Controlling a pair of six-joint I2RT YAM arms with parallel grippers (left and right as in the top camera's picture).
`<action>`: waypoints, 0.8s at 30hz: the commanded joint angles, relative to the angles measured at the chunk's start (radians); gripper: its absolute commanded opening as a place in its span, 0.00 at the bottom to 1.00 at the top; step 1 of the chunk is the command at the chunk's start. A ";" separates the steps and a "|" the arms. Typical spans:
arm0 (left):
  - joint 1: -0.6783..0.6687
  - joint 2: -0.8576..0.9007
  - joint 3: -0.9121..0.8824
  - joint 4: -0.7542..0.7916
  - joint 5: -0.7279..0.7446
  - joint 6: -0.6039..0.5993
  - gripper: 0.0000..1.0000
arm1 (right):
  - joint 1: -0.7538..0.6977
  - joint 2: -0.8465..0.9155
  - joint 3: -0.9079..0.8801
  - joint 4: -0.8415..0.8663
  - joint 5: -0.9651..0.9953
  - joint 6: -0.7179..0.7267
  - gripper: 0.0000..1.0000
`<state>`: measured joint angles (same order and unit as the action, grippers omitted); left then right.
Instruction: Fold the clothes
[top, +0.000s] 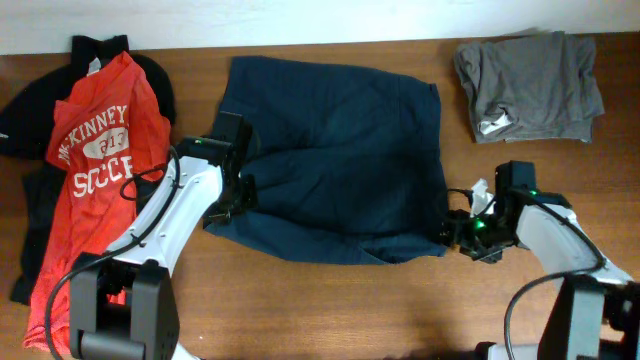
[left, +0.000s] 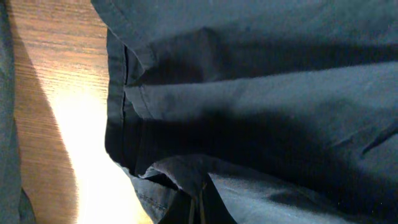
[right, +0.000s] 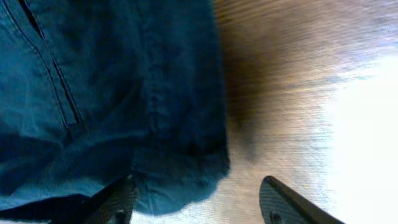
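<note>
Wooden bench (top: 330, 300): navy shorts (top: 340, 170) spread mid-bench. Left tool (top: 238, 188) closed, pinching left hem. Right tool (right: 196, 205) open, straddling right corner, nothing held. Risk: closing catches only one layer, fold skews.

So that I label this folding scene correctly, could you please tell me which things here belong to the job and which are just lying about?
Part of the job: navy shorts; red T-shirt; black garments.
Just lying about: grey garment, already bundled at the far right of the table.
</note>
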<state>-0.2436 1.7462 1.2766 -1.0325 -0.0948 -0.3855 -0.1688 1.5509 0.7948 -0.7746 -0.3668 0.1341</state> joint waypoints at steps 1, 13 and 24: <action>0.006 -0.024 0.016 0.011 -0.019 0.013 0.01 | 0.061 0.026 -0.007 0.031 -0.018 0.040 0.60; 0.010 -0.026 0.026 0.021 -0.097 0.013 0.01 | 0.128 -0.008 0.000 0.023 0.008 0.108 0.04; 0.031 -0.298 0.059 0.016 -0.211 0.013 0.01 | 0.128 -0.429 0.136 -0.231 0.100 0.216 0.08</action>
<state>-0.2234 1.5398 1.3094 -1.0168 -0.1970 -0.3851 -0.0425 1.1969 0.8940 -0.9768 -0.3485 0.3145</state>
